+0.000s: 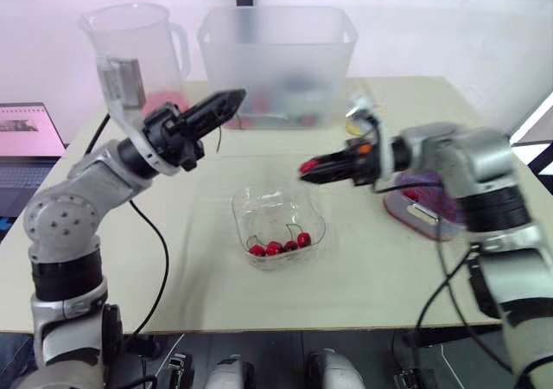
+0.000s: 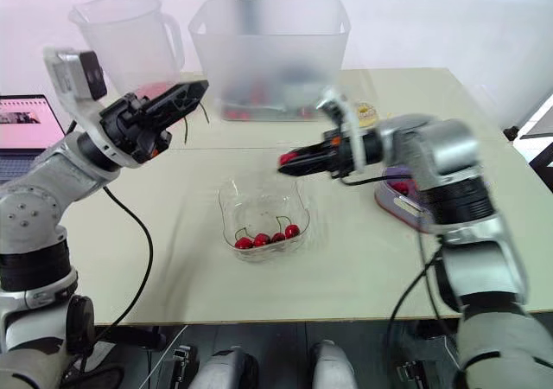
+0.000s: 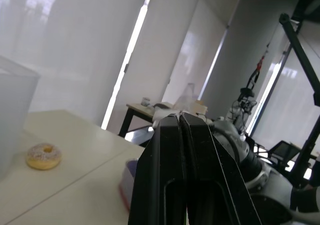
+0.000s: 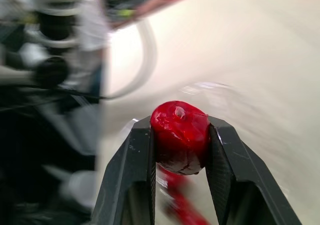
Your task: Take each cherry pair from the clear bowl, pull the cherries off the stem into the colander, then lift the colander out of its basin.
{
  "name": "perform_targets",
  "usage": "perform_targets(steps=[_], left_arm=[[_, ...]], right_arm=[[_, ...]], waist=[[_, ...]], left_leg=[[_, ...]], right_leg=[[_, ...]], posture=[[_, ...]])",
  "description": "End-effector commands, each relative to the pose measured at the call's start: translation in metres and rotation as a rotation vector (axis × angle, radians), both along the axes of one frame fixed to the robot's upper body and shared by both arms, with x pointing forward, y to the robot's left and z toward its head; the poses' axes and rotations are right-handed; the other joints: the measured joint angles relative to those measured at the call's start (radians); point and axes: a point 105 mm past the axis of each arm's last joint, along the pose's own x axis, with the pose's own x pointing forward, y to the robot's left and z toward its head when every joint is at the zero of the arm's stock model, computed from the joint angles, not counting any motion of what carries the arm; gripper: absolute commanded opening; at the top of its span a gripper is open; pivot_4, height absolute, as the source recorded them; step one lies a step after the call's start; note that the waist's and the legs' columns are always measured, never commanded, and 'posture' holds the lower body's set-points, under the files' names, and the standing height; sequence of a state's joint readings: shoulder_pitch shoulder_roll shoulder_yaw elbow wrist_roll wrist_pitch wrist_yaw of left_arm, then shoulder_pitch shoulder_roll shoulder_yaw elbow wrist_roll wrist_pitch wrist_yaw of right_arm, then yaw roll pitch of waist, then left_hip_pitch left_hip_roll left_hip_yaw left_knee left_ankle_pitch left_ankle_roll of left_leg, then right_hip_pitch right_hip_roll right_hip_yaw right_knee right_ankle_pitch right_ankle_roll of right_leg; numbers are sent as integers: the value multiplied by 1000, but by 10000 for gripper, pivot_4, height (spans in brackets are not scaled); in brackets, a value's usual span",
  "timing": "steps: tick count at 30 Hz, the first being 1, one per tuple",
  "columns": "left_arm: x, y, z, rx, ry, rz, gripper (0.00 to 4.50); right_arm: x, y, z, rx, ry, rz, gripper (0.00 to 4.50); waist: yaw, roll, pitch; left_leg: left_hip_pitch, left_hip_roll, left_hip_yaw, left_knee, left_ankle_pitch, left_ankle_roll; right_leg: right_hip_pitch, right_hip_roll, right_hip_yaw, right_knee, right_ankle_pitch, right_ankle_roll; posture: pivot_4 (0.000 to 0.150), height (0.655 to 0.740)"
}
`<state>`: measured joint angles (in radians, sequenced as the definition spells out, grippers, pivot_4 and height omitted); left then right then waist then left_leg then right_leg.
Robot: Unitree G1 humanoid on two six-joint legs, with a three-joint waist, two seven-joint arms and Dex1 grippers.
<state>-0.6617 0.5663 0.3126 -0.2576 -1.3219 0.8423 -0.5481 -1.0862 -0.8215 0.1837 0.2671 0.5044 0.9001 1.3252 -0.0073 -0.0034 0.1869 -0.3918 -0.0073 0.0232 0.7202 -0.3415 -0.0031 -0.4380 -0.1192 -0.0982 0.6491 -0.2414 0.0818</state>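
A single red cherry (image 4: 179, 137) is being pinched between the two fingers of the right gripper (image 1: 308, 169), which are being kept apart only by the fruit's width, above the table (image 1: 173, 268) just beyond the far rim of the clear bowl (image 1: 246, 206). The left gripper (image 1: 230, 103) is being held raised on the other side, its fingers pressed together, and a thin stem (image 1: 218, 140) appears to be hanging from them. Other cherries (image 1: 278, 247) are lying in the bowl. The colander (image 1: 421, 214) is being partly hidden by the right forearm, well apart from the held cherry. A release here is judged likely to drop the fruit onto the table or into the bowl. The glossy round skin is also being squeezed and could slip out during the swing across.
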Motion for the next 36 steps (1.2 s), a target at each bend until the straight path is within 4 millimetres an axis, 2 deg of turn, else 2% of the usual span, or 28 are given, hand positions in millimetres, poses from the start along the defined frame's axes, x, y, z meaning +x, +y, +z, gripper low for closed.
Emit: perform_targets(steps=[1, 2, 3, 7, 10, 13, 16, 20, 21, 25, 27, 30, 32, 34, 36], left_arm=[[-8, 13, 1, -3, -32, 49, 0], [-7, 16, -3, 1, -22, 64, 0], [-7, 17, -6, 4, -16, 74, 0], [-4, 31, -19, 11, 25, 127, 0], [-3, 39, -27, 21, 49, 166, 0], [-4, 44, -32, 23, 63, 190, 0], [-7, 50, -39, 27, 83, 217, 0], [-11, 55, -45, 36, 99, 239, 0], [-12, 55, -46, 35, 102, 242, 0], [-12, 57, -48, 34, 111, 248, 0], [-12, 58, -48, 36, 116, 250, 0], [-12, 62, -50, 40, 130, 270, 0], [-13, 66, -53, 46, 145, 291, 0], [-14, 70, -58, 54, 165, 310, 0], [-13, 81, -77, 91, 249, 371, 0]], right_arm=[[18, -87, 4, -253, -151, -269, 12560], [20, -112, -4, -341, -157, -336, 12560], [21, -128, -9, -400, -160, -371, 12560], [22, -174, -33, -558, -140, -485, 12560], [24, -190, -48, -611, -133, -526, 12560], [27, -195, -55, -629, -135, -540, 12560], [29, -196, -61, -645, -129, -542, 22680], [31, -195, -54, -656, -145, -529, 42557], [31, -193, -48, -645, -154, -525, 44533], [30, -184, -14, -622, -210, -490, 44533], [29, -171, 7, -574, -255, -446, 44533], [19, -115, 49, -320, -318, -227, 44533], [8, -81, 68, -170, -324, -94, 44533], [-2, -58, 78, -86, -322, -7, 44533], [-18, -22, 84, 19, -304, 149, 44533]], waist=[[2, 0, 0], [1, 0, 0], [-1, -1, 0], [-13, 0, 1], [-11, 1, 1], [-6, 1, 1], [-4, 1, 1], [-1, 1, 1], [-3, 1, 1], [-4, 1, 1], [-4, 1, 1], [-5, 1, 1], [-8, 1, 1], [-6, 1, 1], [-6, 1, 1]], left_leg=[[0, 0, 0, 0, 0, 0], [0, 0, 0, -1, 0, 0], [0, 0, 1, -1, 0, 0], [2, 2, 4, -1, 0, 0], [3, 3, 5, -2, 0, 0], [2, 3, 4, -2, 0, 0], [2, 2, 4, -1, 0, -1], [1, 2, 3, 0, 0, -1], [1, 2, 3, 0, 0, -1], [1, 2, 3, 0, 0, -1], [1, 2, 3, -1, 0, -1], [1, 2, 3, -1, 0, -1], [2, 2, 3, -1, 0, -1], [2, 3, 3, -1, 0, -1], [1, 3, 1, -1, 0, -1]], right_leg=[[0, 0, 0, 0, 0, 0], [0, 0, 0, -1, 0, 0], [0, 0, 0, -1, 0, 0], [0, 1, 2, 0, 0, 0], [-1, 1, 3, 0, 0, 0], [-1, 1, 3, 0, 0, 0], [0, 1, 3, 0, 0, 0], [0, 0, 2, 0, 0, 0], [0, 0, 2, 0, 0, 0], [0, 1, 2, 0, 0, 0], [0, 1, 2, 0, 0, 0], [0, 1, 2, 0, 0, 0], [0, 1, 2, 0, 0, 0], [0, 1, 2, 0, 0, 0], [0, 1, 1, 0, 0, 0]], posture=[[1500, 6886], [1500, 6886], [1500, 6886], [1500, 6886], [1500, 6886], [1500, 6886], [1500, 6886], [1500, 6886], [1500, 6886], [1500, 6886], [1500, 6886], [1500, 6886], [1500, 6886], [1500, 6886], [1500, 6886]])
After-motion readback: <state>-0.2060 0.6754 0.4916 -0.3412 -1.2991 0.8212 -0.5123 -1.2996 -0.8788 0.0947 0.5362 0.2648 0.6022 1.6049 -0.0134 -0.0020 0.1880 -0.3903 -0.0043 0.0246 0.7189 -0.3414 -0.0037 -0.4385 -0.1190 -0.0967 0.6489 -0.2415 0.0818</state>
